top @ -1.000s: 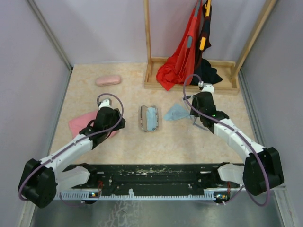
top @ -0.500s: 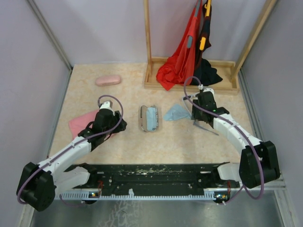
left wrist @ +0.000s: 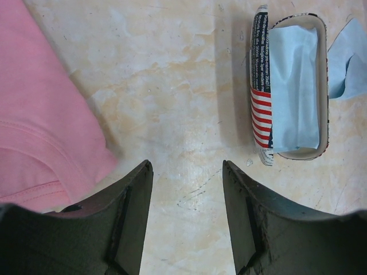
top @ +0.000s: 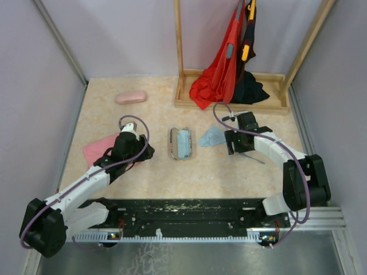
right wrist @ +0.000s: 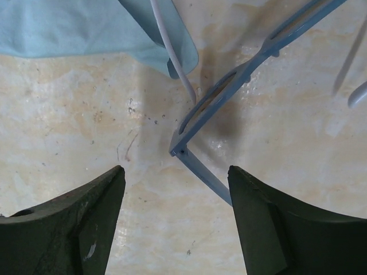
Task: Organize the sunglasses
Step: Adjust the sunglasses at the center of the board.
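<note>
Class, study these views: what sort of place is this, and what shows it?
Probably a robotics test cell: left arm and right arm bolted to a black rail, plain walls enclosing the small table, staged props like the flag-printed glasses case.

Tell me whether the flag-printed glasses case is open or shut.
Open. The flag-printed case shows its inside, with a light-blue cloth lying in it.

Smooth grey plastic sunglasses [right wrist: 255, 57], soft blue cloth [right wrist: 86, 26], pink fabric [left wrist: 34, 114], matt speckled table [left wrist: 172, 86]
</note>
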`<act>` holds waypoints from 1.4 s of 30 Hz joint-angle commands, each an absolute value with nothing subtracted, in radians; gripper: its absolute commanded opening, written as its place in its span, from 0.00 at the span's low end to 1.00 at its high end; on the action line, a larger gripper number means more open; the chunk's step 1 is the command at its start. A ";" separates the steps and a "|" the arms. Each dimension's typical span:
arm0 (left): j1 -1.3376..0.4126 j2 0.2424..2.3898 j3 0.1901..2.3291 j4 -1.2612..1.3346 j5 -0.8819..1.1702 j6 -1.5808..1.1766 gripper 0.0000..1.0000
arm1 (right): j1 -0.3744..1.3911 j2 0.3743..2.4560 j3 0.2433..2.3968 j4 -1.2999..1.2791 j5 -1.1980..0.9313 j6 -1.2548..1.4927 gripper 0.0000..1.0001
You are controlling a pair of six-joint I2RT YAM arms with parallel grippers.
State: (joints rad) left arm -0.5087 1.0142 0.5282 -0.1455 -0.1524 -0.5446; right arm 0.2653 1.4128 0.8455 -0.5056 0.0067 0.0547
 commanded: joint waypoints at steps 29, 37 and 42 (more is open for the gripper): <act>-0.511 1.000 0.532 -0.160 -0.127 -0.527 0.58 | 0.370 1.451 0.867 -0.566 -0.120 0.152 0.31; -0.512 1.000 0.532 -0.163 -0.129 -0.524 0.58 | 0.385 1.444 0.867 -0.550 -0.095 0.143 0.16; -0.511 0.999 0.536 -0.163 -0.132 -0.524 0.58 | 0.386 1.346 0.882 -0.529 -0.119 0.124 0.06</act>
